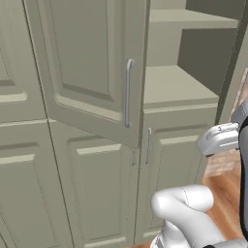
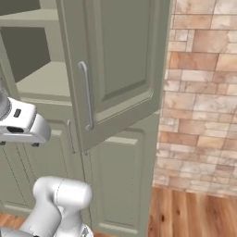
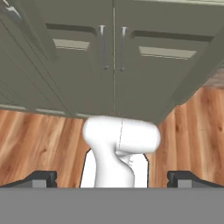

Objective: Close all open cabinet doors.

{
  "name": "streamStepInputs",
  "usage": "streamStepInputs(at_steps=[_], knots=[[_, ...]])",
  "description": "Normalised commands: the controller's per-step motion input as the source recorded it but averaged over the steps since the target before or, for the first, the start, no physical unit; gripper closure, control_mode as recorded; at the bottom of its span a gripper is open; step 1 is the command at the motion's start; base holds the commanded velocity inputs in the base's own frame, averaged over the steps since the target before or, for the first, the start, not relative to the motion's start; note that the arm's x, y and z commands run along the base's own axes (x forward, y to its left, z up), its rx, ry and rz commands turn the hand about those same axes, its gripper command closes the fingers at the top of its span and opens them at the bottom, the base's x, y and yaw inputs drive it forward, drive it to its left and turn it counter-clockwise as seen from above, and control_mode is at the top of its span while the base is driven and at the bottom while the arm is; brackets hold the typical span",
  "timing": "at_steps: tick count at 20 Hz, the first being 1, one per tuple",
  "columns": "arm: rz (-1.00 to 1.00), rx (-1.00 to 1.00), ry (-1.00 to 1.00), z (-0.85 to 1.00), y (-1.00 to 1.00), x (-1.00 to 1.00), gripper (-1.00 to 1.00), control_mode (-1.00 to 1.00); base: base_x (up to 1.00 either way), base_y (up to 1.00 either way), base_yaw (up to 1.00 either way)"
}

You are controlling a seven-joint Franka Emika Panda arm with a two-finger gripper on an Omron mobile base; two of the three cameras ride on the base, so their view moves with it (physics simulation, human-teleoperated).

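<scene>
the two upper cabinet doors (image 1: 92, 63) are standing wide open above the arm while the gripper (image 3: 112, 179), fingers spread, is pointing floorward, risking an elbow snagging a door edge.

Both base views close, flanking the open cabinet doors (image 1: 92, 68) (shared), hand view seemingly angled floorward

Two closed lower cabinet doors (image 3: 83, 65) meet at a centre seam, vertical handles (image 3: 103, 47) adjacent, above wood floor (image 3: 39, 140).
</scene>
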Motion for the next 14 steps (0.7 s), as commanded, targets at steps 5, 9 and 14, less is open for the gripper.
streamStepInputs(at_steps=[5, 9, 14], knots=[[0.0, 0.0, 0.0, 0.0, 0.0, 0.0, -1.0, 1.0, 0.38, 0.03, -0.07], [0.0, 0.0, 0.0, 0.0, 0.0, 0.0, -1.0, 1.0, 0.37, 0.03, 0.0], [0.0, 0.0, 0.0, 0.0, 0.0, 0.0, -1.0, 1.0, 0.27, 0.02, 0.0]])
